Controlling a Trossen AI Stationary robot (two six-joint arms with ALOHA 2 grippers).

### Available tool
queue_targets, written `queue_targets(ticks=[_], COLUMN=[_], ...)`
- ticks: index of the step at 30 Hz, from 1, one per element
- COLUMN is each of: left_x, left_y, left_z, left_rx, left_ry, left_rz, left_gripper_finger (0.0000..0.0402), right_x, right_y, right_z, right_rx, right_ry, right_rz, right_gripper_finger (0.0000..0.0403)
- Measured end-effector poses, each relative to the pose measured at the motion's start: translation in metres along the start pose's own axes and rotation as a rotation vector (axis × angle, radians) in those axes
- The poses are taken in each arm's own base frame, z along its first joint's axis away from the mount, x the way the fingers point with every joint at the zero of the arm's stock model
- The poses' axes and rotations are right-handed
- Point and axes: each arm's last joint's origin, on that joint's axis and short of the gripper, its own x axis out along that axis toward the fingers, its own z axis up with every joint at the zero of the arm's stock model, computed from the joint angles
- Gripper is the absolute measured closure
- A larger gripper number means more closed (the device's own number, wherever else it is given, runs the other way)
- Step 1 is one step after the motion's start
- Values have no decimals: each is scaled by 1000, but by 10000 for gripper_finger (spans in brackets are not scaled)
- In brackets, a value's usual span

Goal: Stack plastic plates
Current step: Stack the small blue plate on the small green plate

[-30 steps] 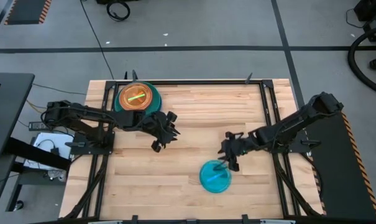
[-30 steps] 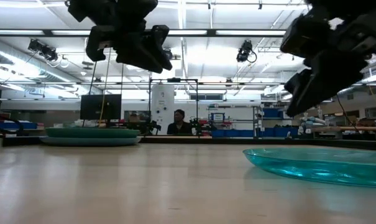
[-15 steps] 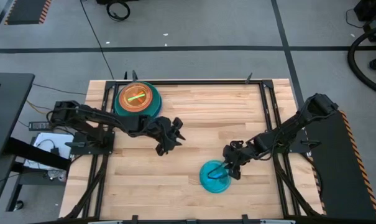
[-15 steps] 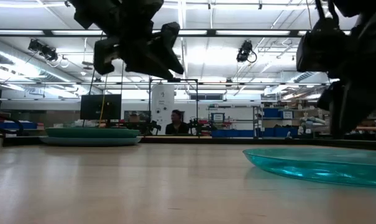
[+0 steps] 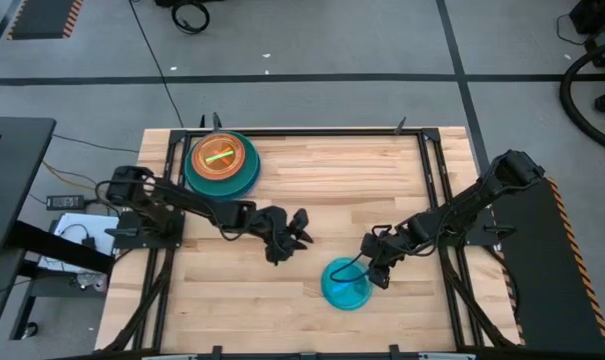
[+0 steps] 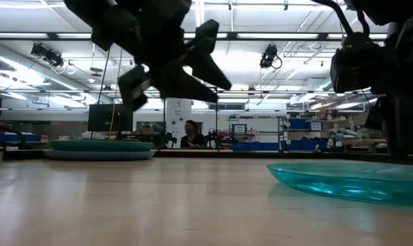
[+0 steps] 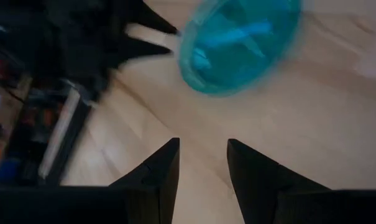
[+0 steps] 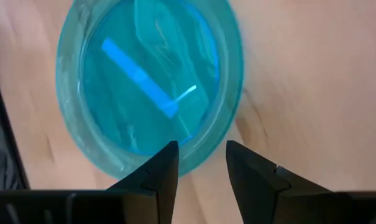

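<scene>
A small translucent light blue plate (image 5: 345,284) lies flat on the table near its near edge, also seen in the low view (image 6: 349,181) and both wrist views (image 7: 240,43) (image 8: 150,81). A stack of plates (image 5: 219,160) (image 6: 100,147), orange on top and teal below, sits at the far left. My right gripper (image 5: 369,268) (image 8: 200,149) is open and low at the light blue plate's rim, one finger over the plate and one outside it. My left gripper (image 5: 304,230) (image 7: 203,146) is open and hovers mid-table, left of that plate. My right gripper comes down slanting from the table's right, with its fingers (image 8: 169,155) on either side of the light blue plate's rim (image 8: 206,146) on the side toward the right arm. Whether they touch the rim I cannot tell. The plate lies flat on the table.
Black frame rails (image 5: 430,170) run along the table's left, right and far edges. Bare wood (image 5: 332,180) lies between the stack and the light blue plate. In the low view a person (image 6: 188,133) sits far off in the room behind the table.
My left gripper has swung from beside the stack toward the table's right and near edge, closer to the light blue plate. My right gripper has moved toward the near edge and down to that plate's rim. Both plates and stack have stayed put.
</scene>
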Motion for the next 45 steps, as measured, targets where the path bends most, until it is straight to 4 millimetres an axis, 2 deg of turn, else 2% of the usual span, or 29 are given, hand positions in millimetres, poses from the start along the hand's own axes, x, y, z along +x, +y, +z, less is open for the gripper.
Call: queue_targets(ticks=[5, 12, 19, 28, 37, 45], left_x=[13, 31, 50, 49, 49, 59], left_y=[-12, -35, -44, -52, -56, -53], left_z=[8, 32, 58, 86, 91, 81], left_rx=[15, -38, -77, -32, -24, -1], left_ry=[-37, -23, 29, -2, -21, -23], left_rz=[0, -20, -106, -146, -145, -118], left_gripper_finger=[260, 260, 260, 260, 260, 260], right_x=[-1, -9, -29, -47, -43, -42], right_y=[-2, -5, 3, 9, 22, 30], right_z=[1, 1, -8, -12, -21, -20], right_rx=[-34, -4, 32, 67, 94, 28], right_ry=[45, 58, -68, -281, -446, -633], right_rz=[26, 19, -4, -29, -47, -82], right_gripper_finger=[258, 258, 258, 258, 258, 258])
